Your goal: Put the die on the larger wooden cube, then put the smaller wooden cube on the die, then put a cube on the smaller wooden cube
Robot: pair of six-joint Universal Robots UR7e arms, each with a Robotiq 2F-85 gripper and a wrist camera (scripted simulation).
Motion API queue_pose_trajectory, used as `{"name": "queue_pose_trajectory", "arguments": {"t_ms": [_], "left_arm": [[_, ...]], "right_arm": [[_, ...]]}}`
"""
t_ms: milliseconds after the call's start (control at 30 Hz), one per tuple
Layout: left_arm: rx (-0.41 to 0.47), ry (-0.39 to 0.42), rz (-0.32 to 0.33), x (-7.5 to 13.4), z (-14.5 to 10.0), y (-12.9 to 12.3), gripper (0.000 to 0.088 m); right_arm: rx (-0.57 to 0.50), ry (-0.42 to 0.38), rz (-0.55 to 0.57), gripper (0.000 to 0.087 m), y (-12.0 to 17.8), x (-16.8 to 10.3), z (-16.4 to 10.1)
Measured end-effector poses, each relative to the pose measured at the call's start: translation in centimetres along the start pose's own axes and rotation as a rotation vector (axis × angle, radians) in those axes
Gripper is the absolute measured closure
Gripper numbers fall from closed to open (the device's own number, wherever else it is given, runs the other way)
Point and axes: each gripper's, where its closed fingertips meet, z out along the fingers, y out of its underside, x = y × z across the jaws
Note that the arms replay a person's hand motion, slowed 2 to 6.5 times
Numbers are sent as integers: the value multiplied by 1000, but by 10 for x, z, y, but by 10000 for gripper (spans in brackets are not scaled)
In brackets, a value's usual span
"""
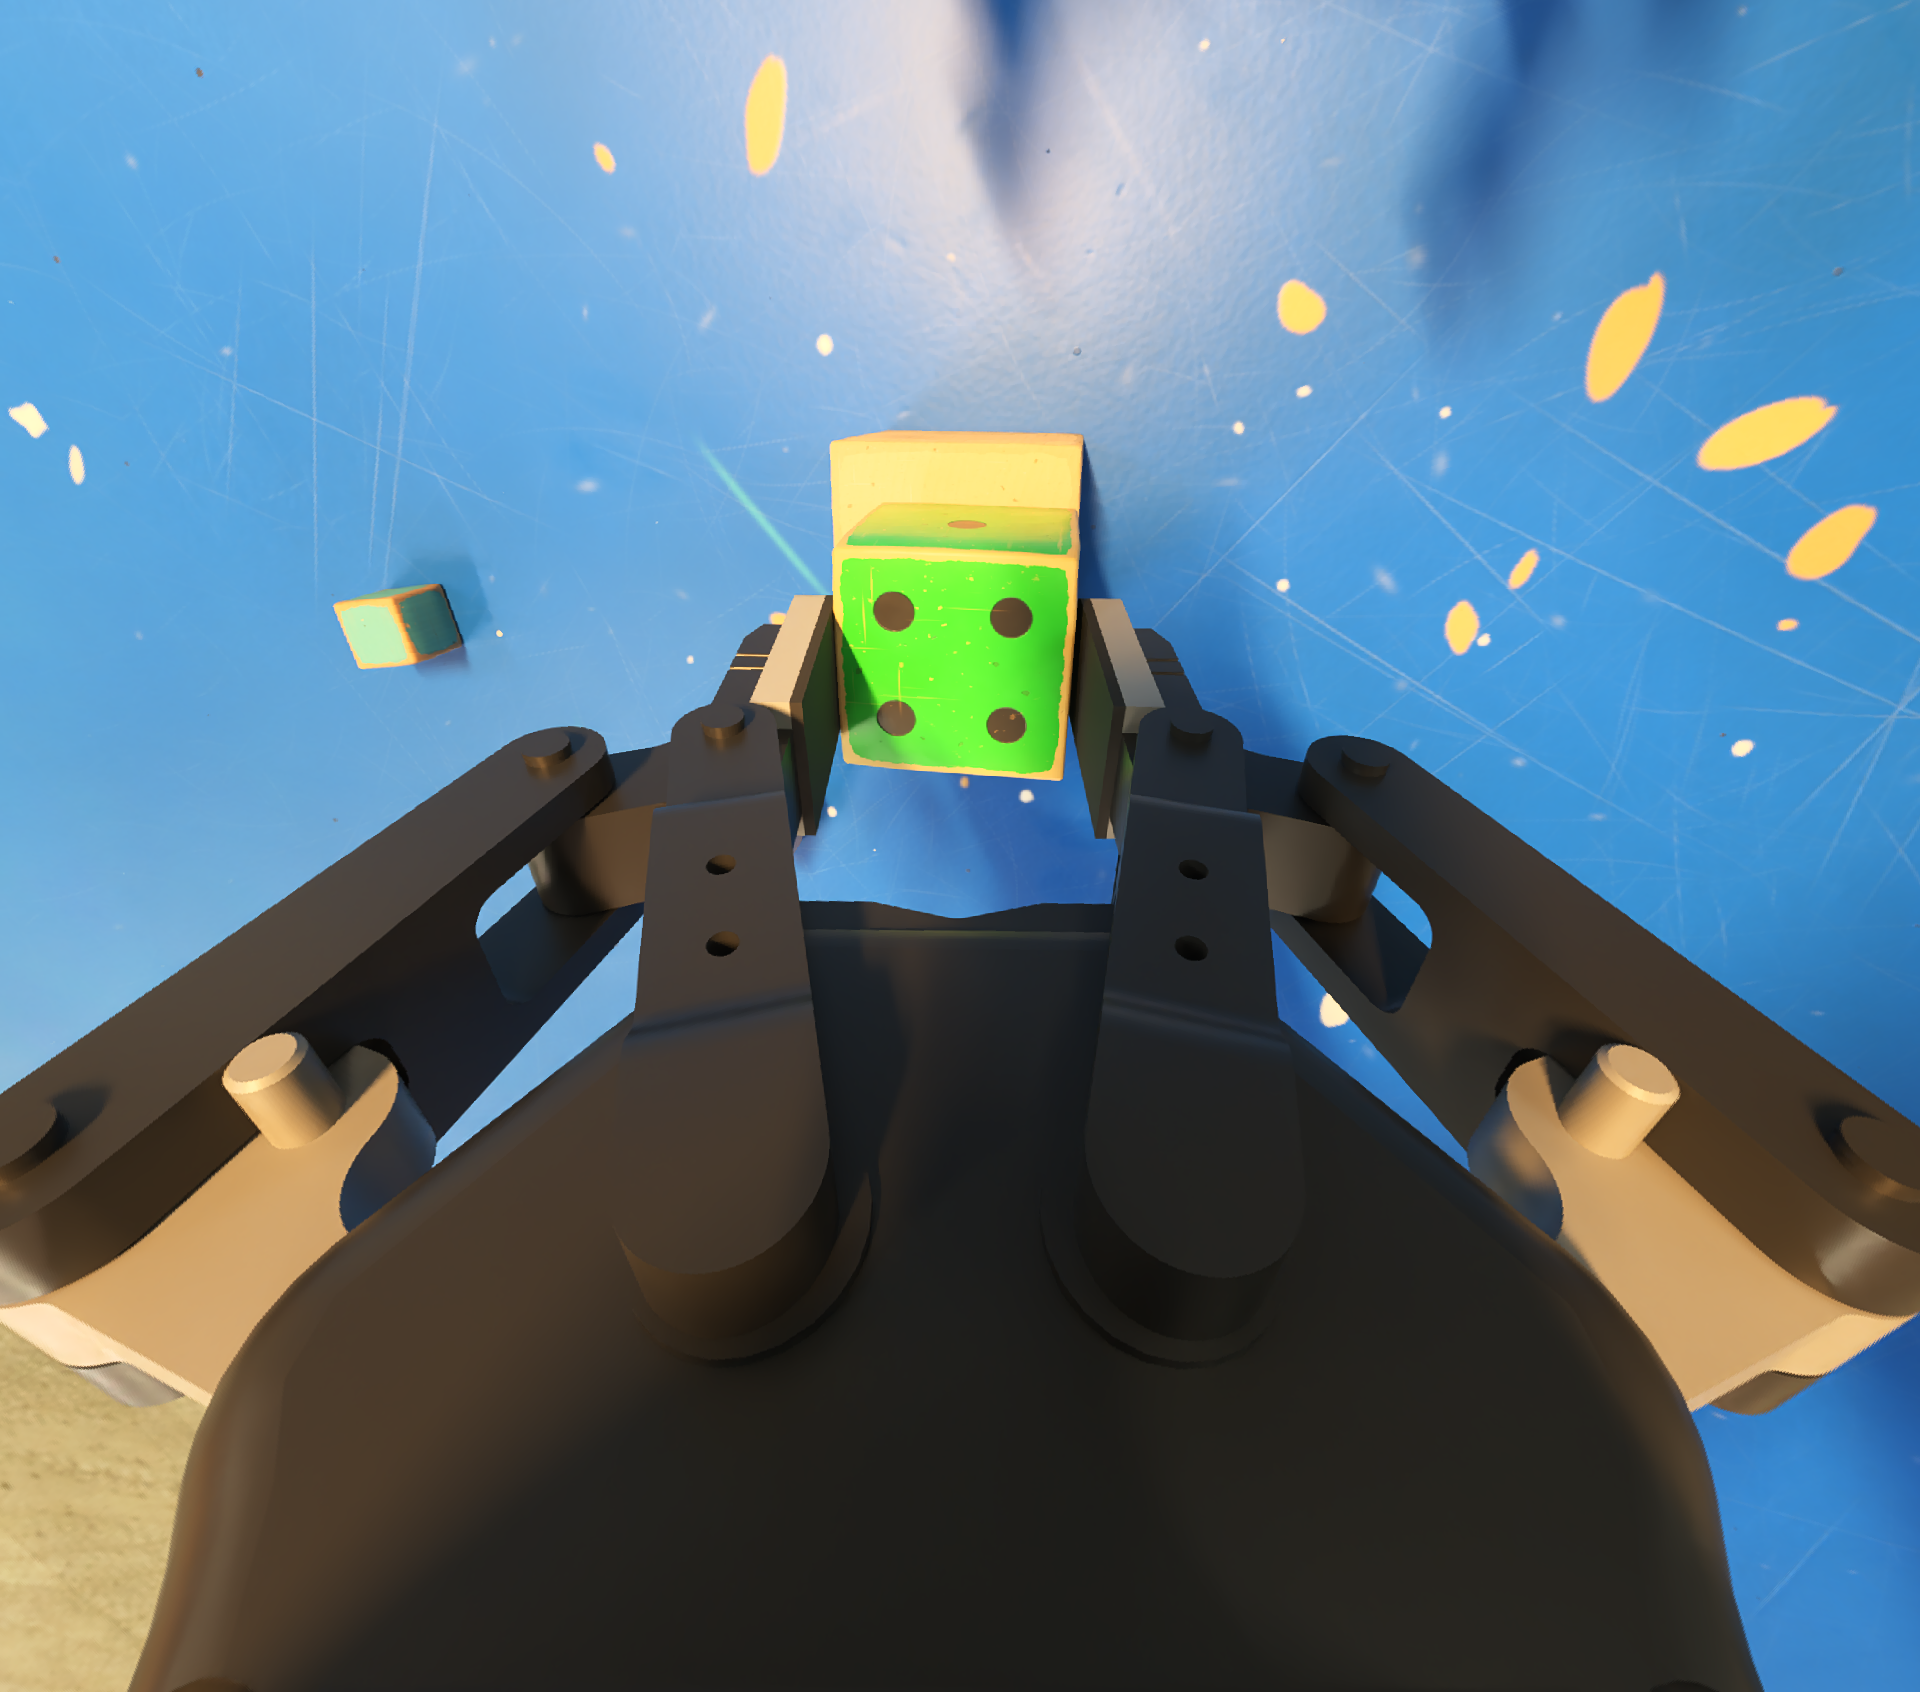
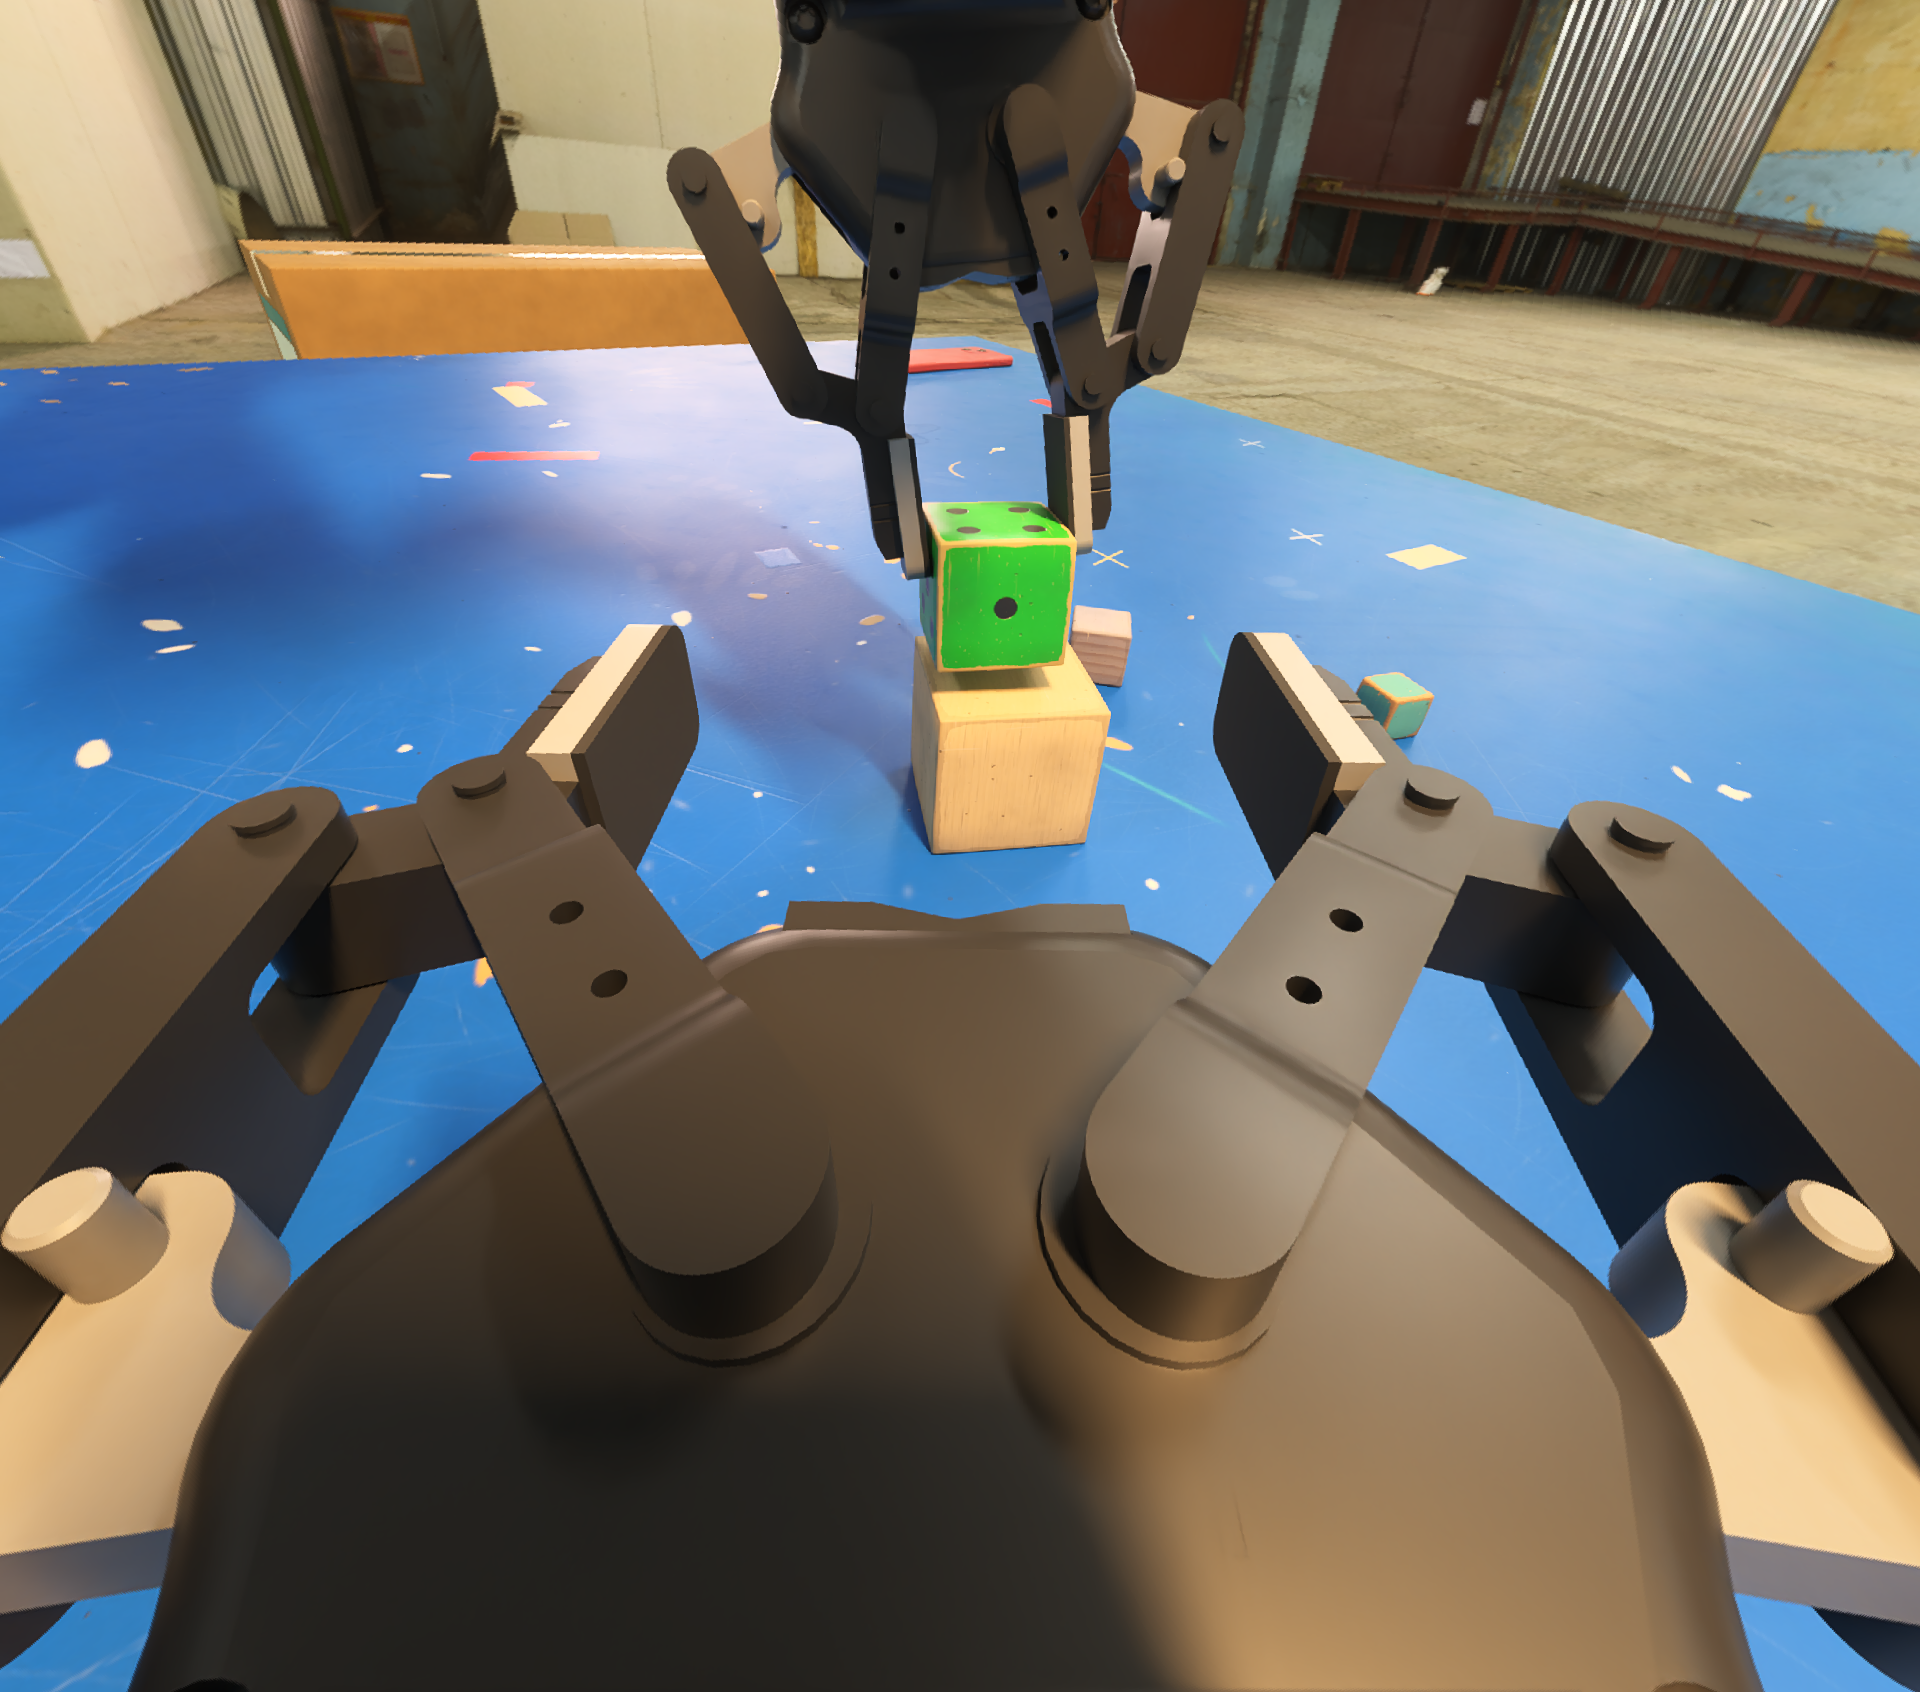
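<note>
My left gripper (image 1: 956, 626) points down and is shut on the green die (image 1: 954, 671). It holds the die over the larger wooden cube (image 1: 956, 466). In the right wrist view the left gripper (image 2: 994, 536) grips the die (image 2: 997, 593) by its upper sides. The die sits slightly tilted at the top face of the larger cube (image 2: 1008, 769), and I cannot tell if it rests on the cube. The smaller wooden cube (image 2: 1101, 643) lies just behind the larger one, to the right. My right gripper (image 2: 956, 686) is open and empty, in front of the stack.
A small teal cube (image 2: 1395, 700) lies on the blue table (image 2: 312, 603) right of the stack; it also shows in the left wrist view (image 1: 400, 624). A flat red piece (image 2: 961, 361) and a cardboard box (image 2: 499, 297) lie at the far edge.
</note>
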Motion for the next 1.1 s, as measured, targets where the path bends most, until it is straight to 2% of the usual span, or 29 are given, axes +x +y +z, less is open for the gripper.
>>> {"name": "queue_pose_trajectory", "arguments": {"t_ms": [1100], "left_arm": [[-12,23,-4,-3,10,-4,479]], "right_arm": [[1,1,7,20,0,1,1]]}}
